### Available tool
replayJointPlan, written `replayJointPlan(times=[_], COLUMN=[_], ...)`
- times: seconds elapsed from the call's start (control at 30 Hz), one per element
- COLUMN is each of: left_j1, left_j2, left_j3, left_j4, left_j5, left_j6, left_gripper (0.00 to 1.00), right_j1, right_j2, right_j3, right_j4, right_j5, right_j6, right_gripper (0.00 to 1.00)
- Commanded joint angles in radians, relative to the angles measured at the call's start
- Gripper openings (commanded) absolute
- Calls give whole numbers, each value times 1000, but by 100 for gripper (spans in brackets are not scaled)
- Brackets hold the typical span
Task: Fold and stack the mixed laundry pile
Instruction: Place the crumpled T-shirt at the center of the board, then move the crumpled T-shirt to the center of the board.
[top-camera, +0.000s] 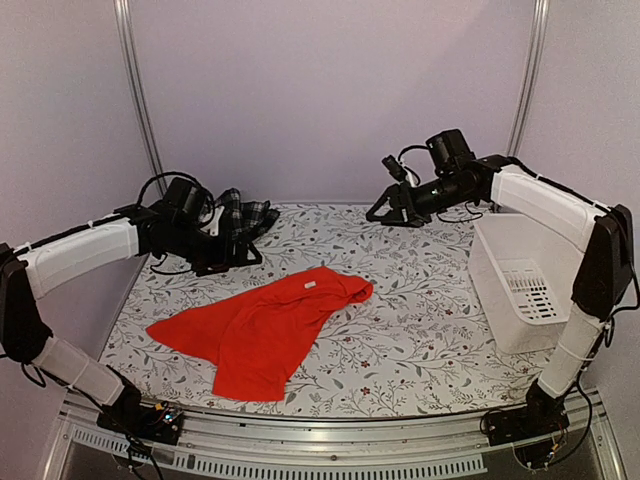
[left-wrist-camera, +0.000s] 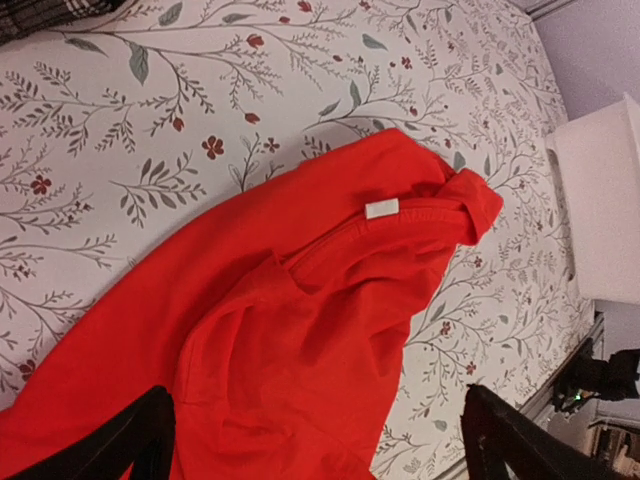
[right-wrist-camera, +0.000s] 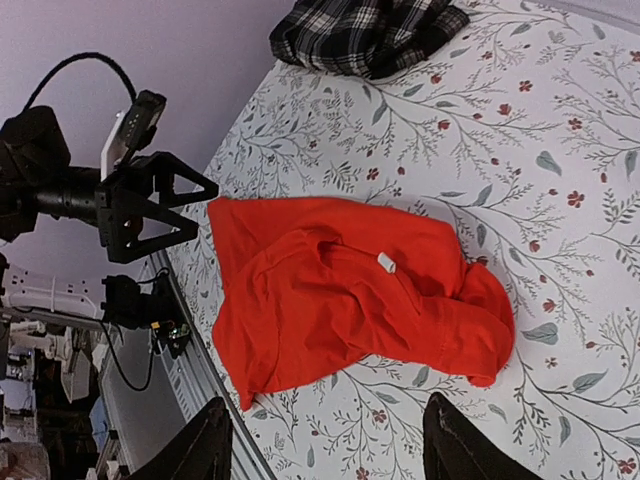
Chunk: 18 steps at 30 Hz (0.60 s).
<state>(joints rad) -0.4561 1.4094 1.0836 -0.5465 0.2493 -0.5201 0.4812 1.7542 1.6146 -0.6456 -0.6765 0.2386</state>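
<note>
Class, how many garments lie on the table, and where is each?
2. The red shirt lies spread near the middle; the plaid garment is bunched at the far left, partly hidden by the left arm.

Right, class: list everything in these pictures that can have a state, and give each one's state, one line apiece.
Plain bright red short-sleeved cloth shirt: unfolded, rumpled, spread out.
Black-and-white plaid cloth garment: unfolded, crumpled in a heap.
White slotted plastic basket: upright, looks empty.
Left pincer: open, holding nothing.
Right pincer: open, holding nothing.
</note>
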Motion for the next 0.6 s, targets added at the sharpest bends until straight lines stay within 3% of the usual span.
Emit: replayJointPlan(times=[0.0, 0.27, 0.57], left_j1=[-36, -40, -62], left_j2=[-3, 6, -102], left_j3=[-84, -200, -332], left_j4=[-76, -122, -153], left_j5=[-40, -8, 65], left_j6=[-120, -240, -400], left_gripper=[98, 84, 70], right_j1=[138, 267, 226], right_j2=[119, 389, 533], right_j3=[20, 174, 144], right_j4=[-48, -68, -80], right_j5=[-55, -107, 33], right_j6=[-124, -162, -153], right_gripper=[63, 61, 61])
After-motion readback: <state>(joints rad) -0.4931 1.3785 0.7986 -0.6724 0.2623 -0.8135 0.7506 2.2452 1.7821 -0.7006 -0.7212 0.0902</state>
